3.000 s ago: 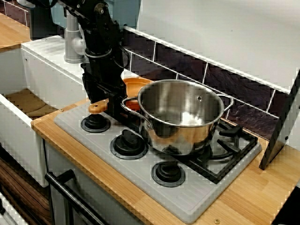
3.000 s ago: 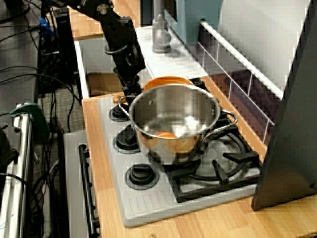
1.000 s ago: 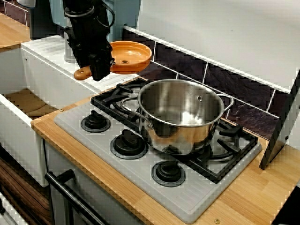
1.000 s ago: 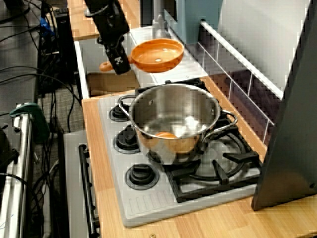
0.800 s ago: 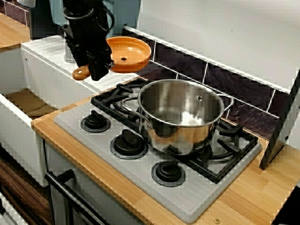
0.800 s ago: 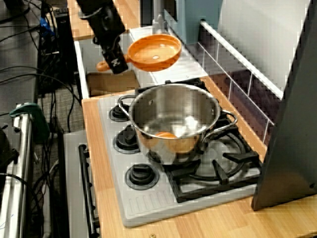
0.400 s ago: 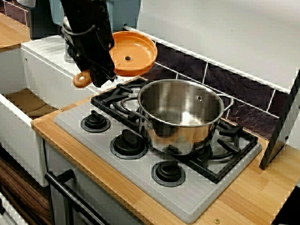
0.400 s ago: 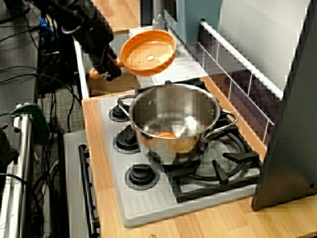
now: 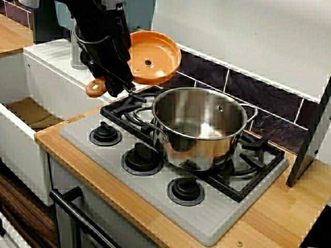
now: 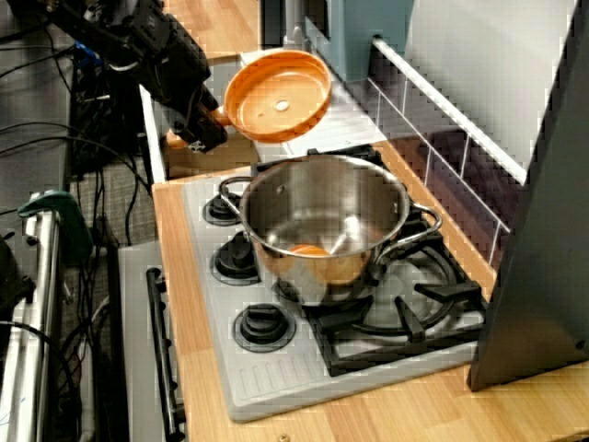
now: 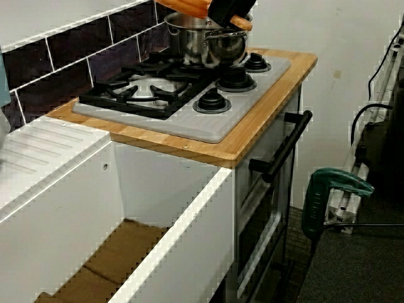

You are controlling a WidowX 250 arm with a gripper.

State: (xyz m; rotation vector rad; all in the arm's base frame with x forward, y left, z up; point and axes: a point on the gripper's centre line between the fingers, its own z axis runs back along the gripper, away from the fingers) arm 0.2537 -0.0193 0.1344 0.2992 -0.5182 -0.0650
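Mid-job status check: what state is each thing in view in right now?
orange pan: in the air, tilted, empty.
hand: shut on the orange pan's handle.
steel pot: upright on the burner grate, no lid.
oven door: shut.

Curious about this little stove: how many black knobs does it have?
3, along the stove's front: left knob, middle knob, right knob by the steel pot. None looks hidden.
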